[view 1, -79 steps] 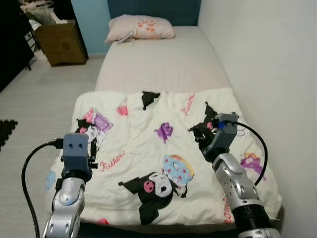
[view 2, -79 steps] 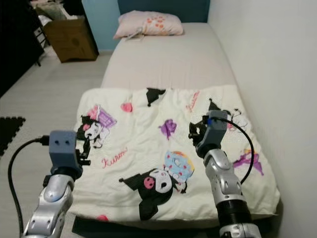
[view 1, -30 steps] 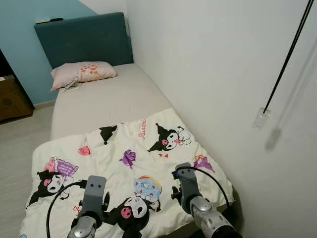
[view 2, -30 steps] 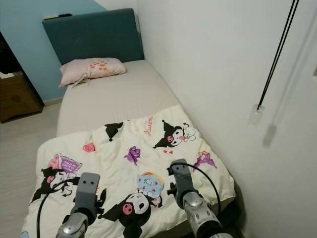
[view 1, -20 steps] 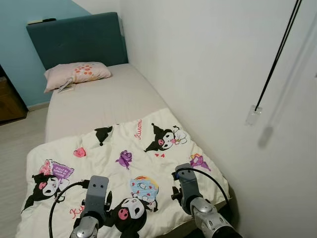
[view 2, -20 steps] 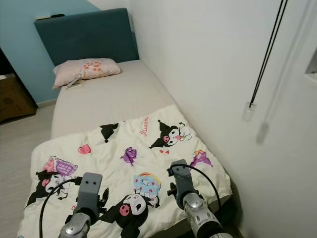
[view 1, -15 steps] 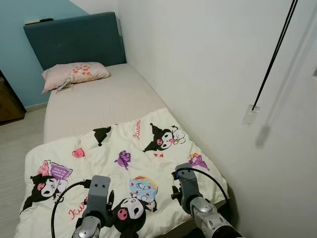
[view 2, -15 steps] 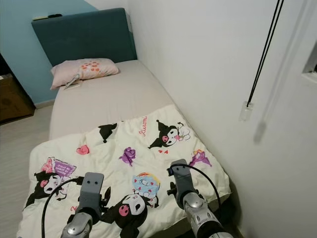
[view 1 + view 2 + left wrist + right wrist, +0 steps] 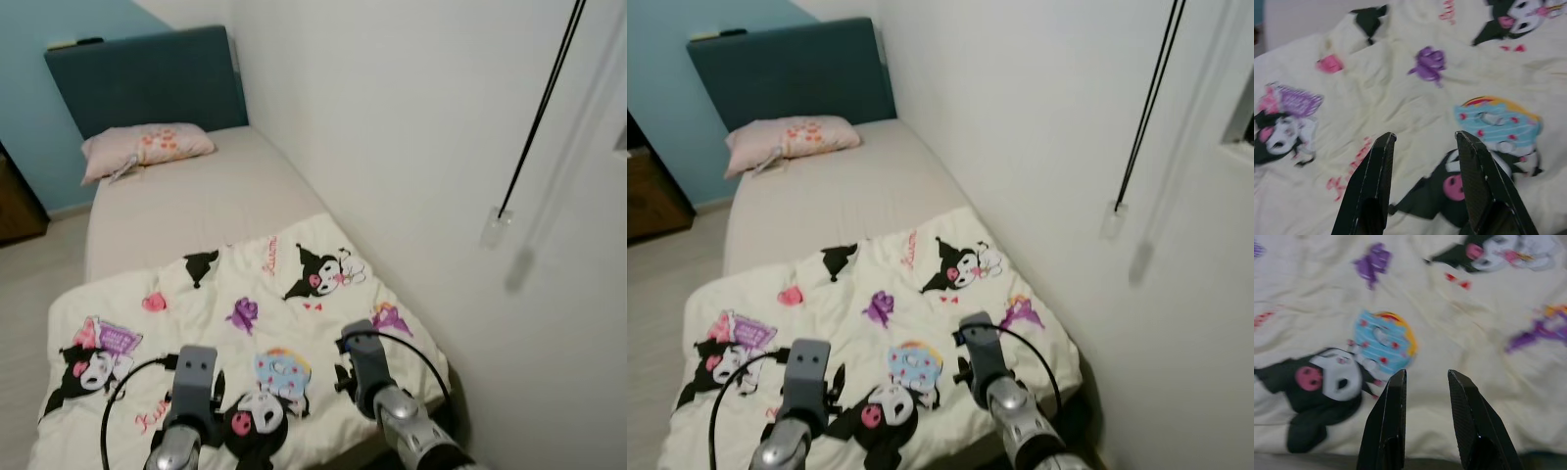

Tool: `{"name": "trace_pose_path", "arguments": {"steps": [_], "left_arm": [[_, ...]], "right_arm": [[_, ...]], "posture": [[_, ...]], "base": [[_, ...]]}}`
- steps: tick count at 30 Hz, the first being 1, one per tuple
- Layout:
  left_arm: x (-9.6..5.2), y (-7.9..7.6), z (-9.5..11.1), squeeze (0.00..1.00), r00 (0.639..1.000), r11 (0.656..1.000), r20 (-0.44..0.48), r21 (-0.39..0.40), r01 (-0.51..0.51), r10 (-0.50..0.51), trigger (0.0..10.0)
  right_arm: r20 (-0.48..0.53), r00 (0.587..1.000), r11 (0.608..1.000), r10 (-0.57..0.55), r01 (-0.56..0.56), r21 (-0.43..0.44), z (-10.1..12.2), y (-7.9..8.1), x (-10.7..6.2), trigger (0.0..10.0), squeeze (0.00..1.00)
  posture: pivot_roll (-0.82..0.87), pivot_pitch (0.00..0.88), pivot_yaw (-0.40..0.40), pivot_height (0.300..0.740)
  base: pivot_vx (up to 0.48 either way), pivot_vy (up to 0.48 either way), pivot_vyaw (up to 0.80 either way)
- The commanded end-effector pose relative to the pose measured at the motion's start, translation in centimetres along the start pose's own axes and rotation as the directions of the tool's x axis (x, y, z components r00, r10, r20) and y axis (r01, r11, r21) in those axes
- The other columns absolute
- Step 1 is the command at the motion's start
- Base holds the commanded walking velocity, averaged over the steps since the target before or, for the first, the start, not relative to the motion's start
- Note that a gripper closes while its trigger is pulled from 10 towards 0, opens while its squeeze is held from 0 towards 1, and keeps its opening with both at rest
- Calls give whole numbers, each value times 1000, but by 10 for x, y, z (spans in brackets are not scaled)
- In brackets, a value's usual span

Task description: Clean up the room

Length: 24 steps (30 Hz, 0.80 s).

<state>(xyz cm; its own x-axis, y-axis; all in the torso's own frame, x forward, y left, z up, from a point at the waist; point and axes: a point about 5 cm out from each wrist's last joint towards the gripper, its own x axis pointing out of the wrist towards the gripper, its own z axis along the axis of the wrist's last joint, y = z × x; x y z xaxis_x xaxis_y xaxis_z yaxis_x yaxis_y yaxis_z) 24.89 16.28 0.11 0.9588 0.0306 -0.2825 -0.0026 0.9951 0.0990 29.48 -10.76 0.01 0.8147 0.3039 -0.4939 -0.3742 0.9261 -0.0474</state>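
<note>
A cream blanket [image 9: 245, 313] printed with cartoon figures covers the foot half of a bed. The bare grey mattress [image 9: 186, 206] runs up to a pink pillow [image 9: 147, 145] at the head. My left gripper [image 9: 1425, 137] hovers open just above the blanket near the foot edge, over a black cartoon figure. My right gripper [image 9: 1427, 376] is also open above the blanket, close to a blue printed figure [image 9: 1383, 340]. Nothing is between either pair of fingers. Both silver arms [image 9: 191, 411] reach in from the foot of the bed.
A white wall [image 9: 411, 137] runs along the bed's right side, with a black cord [image 9: 544, 108] hanging down it. A teal headboard [image 9: 147, 73] stands behind the pillow. Pale floor [image 9: 39, 255] and dark furniture [image 9: 15, 206] lie to the left.
Since the oldest frame the camera has risen and swung right, bringing the wall and headboard into view. Over the last second the picture barely shifts. Both grippers stay open over the blanket.
</note>
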Motion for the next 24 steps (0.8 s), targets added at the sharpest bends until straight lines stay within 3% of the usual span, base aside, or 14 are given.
{"name": "trace_pose_path", "arguments": {"steps": [1, 17, 20, 24], "left_arm": [[-2, 3, -5, 0, 1000, 1000, -12, 7, -10, 10, 10000], [-3, 6, -3, 0, 1000, 999, 5, 31, -15, 15, 10000], [-3, 5, -3, 0, 1000, 999, 8, 36, -4, 4, 10000], [-3, 5, -2, 0, 1000, 999, 10, 39, 1, -1, 10000]], "right_arm": [[10, 999, 1000, 30, -30, -9, 1, 7, 1, 10000, 0], [44, 999, 999, 32, -33, 31, 1, 7, 0, 10000, 0], [53, 999, 994, 5, -10, 109, -1, 4, -1, 10000, 0], [61, 998, 991, -7, -2, 133, -1, 2, -2, 10000, 0]], "posture": [[21, 49, 14, 740], [22, 52, 36, 740], [20, 46, 43, 740], [15, 41, 51, 740]], "base": [[0, 0, 800], [0, 0, 800], [0, 0, 146], [0, 0, 0]]}}
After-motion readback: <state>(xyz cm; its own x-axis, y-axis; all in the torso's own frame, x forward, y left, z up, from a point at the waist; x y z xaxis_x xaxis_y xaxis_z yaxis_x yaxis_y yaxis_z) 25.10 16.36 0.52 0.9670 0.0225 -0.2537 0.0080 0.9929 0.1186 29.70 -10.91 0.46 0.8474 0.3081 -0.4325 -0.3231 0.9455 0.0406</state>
